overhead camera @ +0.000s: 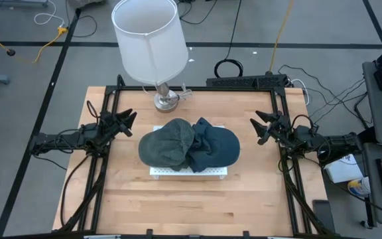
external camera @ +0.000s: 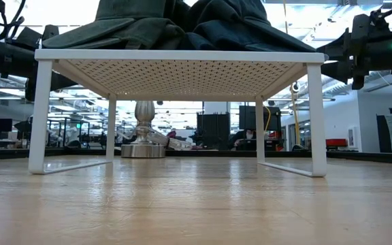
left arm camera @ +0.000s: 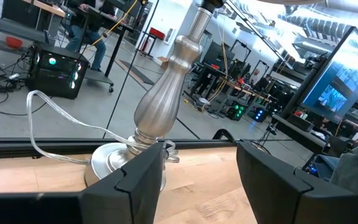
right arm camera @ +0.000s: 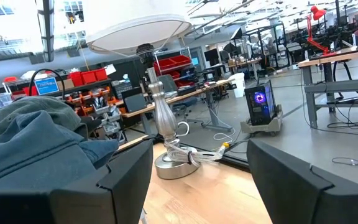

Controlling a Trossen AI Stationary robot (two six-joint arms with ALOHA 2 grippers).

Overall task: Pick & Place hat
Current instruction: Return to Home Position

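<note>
Two caps lie on a white perforated rack (overhead camera: pixel 211 172) at the table's middle: a grey-green hat (overhead camera: pixel 166 143) on the left and a dark blue hat (overhead camera: pixel 215 146) on the right, overlapping where they meet. In the low view the rack (external camera: pixel 179 61) stands on thin white legs with both hats (external camera: pixel 182 24) on top. My left gripper (overhead camera: pixel 128 122) hovers open left of the hats. My right gripper (overhead camera: pixel 259 126) hovers open to their right. The right wrist view shows the blue hat (right arm camera: pixel 36 155) close by.
A table lamp with a white shade (overhead camera: pixel 148 40) and a silver base (overhead camera: pixel 166 99) stands at the table's far side, behind the hats; its clear cord (left arm camera: pixel 48 134) trails along the far edge. Bare wood (overhead camera: pixel 191 206) spreads in front of the rack.
</note>
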